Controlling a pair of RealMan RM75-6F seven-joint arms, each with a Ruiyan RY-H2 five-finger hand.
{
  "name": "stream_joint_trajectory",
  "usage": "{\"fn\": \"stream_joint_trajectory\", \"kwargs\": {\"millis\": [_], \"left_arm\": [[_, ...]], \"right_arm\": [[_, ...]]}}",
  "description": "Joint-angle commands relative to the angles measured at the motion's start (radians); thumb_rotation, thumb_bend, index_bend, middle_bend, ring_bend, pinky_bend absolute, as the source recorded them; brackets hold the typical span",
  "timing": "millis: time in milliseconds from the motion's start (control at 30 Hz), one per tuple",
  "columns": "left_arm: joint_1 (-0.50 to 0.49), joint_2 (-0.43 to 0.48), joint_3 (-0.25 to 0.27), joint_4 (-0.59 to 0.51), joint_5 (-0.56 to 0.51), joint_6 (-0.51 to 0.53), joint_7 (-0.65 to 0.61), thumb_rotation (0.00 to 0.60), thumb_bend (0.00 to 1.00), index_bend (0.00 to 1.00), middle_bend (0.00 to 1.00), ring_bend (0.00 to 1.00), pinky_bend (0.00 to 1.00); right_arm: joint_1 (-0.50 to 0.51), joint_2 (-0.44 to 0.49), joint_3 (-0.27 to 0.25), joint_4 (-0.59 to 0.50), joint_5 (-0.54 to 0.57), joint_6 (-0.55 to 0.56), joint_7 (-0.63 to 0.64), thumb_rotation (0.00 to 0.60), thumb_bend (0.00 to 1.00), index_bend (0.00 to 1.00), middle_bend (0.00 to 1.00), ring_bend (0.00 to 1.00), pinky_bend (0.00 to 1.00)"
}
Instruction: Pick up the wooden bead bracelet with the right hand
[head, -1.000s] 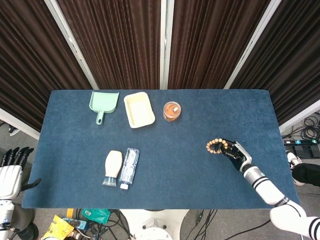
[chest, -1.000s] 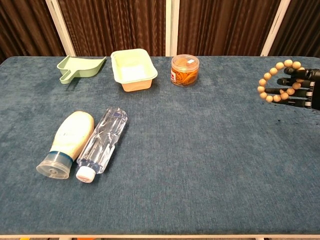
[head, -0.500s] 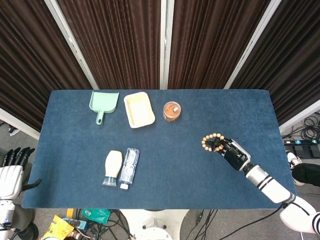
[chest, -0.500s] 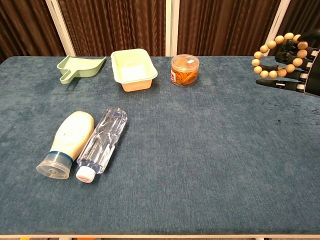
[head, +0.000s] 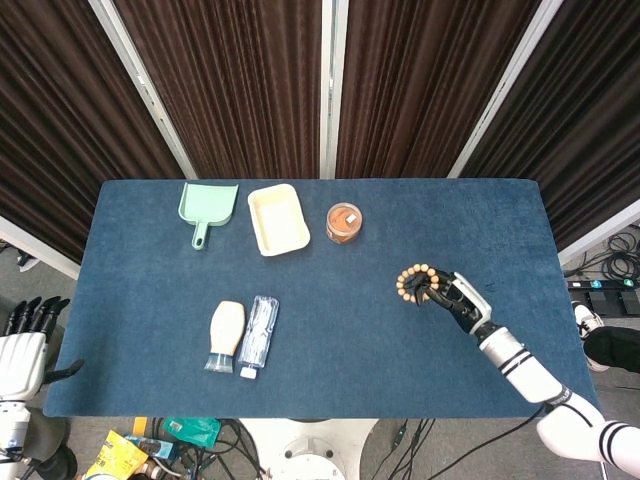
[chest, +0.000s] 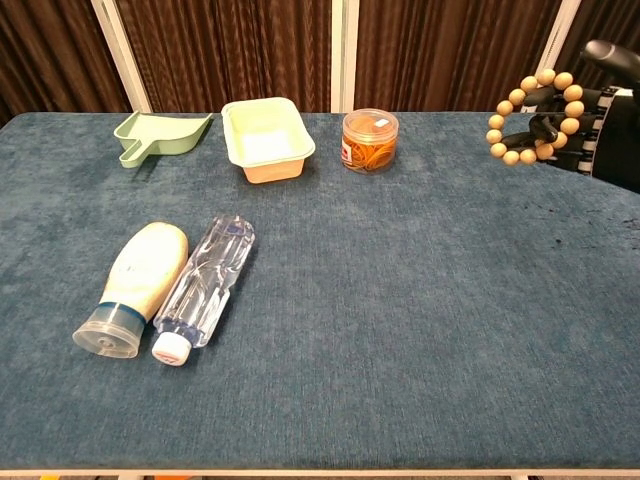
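Note:
The wooden bead bracelet (head: 413, 283) (chest: 528, 116) is a ring of tan beads, held above the blue table at its right side. My right hand (head: 452, 297) (chest: 588, 128) grips it from the right, dark fingers (chest: 548, 128) hooked through the loop. The bracelet hangs clear of the cloth in the chest view. My left hand (head: 22, 345) hangs off the table's left edge, low in the head view, fingers apart and holding nothing.
A squeeze bottle (head: 226, 335) and a clear water bottle (head: 257, 336) lie side by side front left. At the back stand a green dustpan (head: 205, 209), a cream tray (head: 277, 219) and a clear tub of rubber bands (head: 343, 222).
My right hand has carried the bracelet up and to the left, away from the table surface. The left hand stays where it was.

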Motion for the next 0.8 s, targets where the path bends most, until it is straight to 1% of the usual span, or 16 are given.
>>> {"fn": "stream_joint_trajectory", "kwargs": {"millis": [33, 133, 200, 233, 267, 300, 333, 367, 433, 500, 633, 800], "left_arm": [[-0.001, 0.0, 0.0, 0.0, -0.001, -0.001, 0.002, 0.6, 0.03, 0.14, 0.12, 0.04, 0.06], [-0.003, -0.001, -0.001, -0.002, -0.002, -0.004, 0.004, 0.6, 0.03, 0.14, 0.12, 0.04, 0.06], [-0.006, 0.0, -0.002, -0.007, -0.002, -0.007, 0.009, 0.6, 0.03, 0.14, 0.12, 0.04, 0.06], [-0.006, 0.001, -0.002, -0.009, -0.003, -0.008, 0.01, 0.6, 0.03, 0.14, 0.12, 0.04, 0.06], [-0.006, 0.001, -0.002, -0.01, -0.003, -0.008, 0.011, 0.6, 0.03, 0.14, 0.12, 0.04, 0.06], [-0.006, 0.001, -0.002, -0.01, -0.004, -0.008, 0.011, 0.6, 0.03, 0.14, 0.12, 0.04, 0.06], [-0.006, 0.001, -0.002, -0.01, -0.004, -0.007, 0.011, 0.6, 0.03, 0.14, 0.12, 0.04, 0.06], [-0.006, 0.001, -0.002, -0.01, -0.004, -0.008, 0.011, 0.6, 0.03, 0.14, 0.12, 0.04, 0.06], [-0.005, 0.001, -0.001, -0.009, -0.006, -0.008, 0.009, 0.6, 0.03, 0.14, 0.12, 0.04, 0.06], [-0.003, -0.001, 0.0, -0.005, -0.007, -0.007, 0.006, 0.6, 0.03, 0.14, 0.12, 0.04, 0.06], [-0.003, -0.005, 0.0, 0.002, -0.009, -0.009, 0.0, 0.6, 0.03, 0.14, 0.12, 0.04, 0.06], [-0.006, -0.009, 0.0, 0.009, -0.005, -0.01, -0.006, 0.6, 0.03, 0.14, 0.12, 0.04, 0.06]], "right_arm": [[-0.008, -0.035, 0.034, -0.039, 0.1, -0.018, -0.085, 0.318, 0.13, 0.61, 0.69, 0.36, 0.0], [-0.008, -0.043, 0.03, -0.034, 0.095, -0.012, -0.045, 0.307, 0.14, 0.63, 0.7, 0.36, 0.0], [-0.006, -0.054, 0.025, -0.018, 0.086, -0.006, -0.019, 0.276, 0.15, 0.63, 0.7, 0.36, 0.0], [-0.005, -0.06, 0.022, -0.009, 0.082, -0.004, -0.011, 0.248, 0.16, 0.63, 0.71, 0.36, 0.0], [-0.004, -0.068, 0.02, 0.001, 0.08, -0.002, 0.001, 0.223, 0.19, 0.63, 0.71, 0.36, 0.0], [-0.003, -0.074, 0.018, 0.007, 0.078, 0.0, 0.009, 0.213, 0.21, 0.63, 0.71, 0.36, 0.0], [-0.002, -0.079, 0.017, 0.013, 0.076, 0.001, 0.017, 0.205, 0.25, 0.63, 0.71, 0.37, 0.0], [-0.001, -0.084, 0.015, 0.021, 0.075, 0.002, 0.024, 0.201, 0.3, 0.63, 0.71, 0.37, 0.0], [0.001, -0.09, 0.011, 0.031, 0.069, 0.007, 0.03, 0.199, 0.36, 0.63, 0.72, 0.37, 0.0], [0.002, -0.095, 0.008, 0.039, 0.067, 0.012, 0.03, 0.2, 0.4, 0.63, 0.72, 0.38, 0.0], [0.002, -0.094, 0.003, 0.041, 0.064, 0.021, 0.047, 0.198, 0.42, 0.65, 0.73, 0.39, 0.0], [0.009, -0.09, -0.008, 0.047, 0.055, 0.019, 0.108, 0.2, 0.38, 0.7, 0.75, 0.4, 0.0]]}}
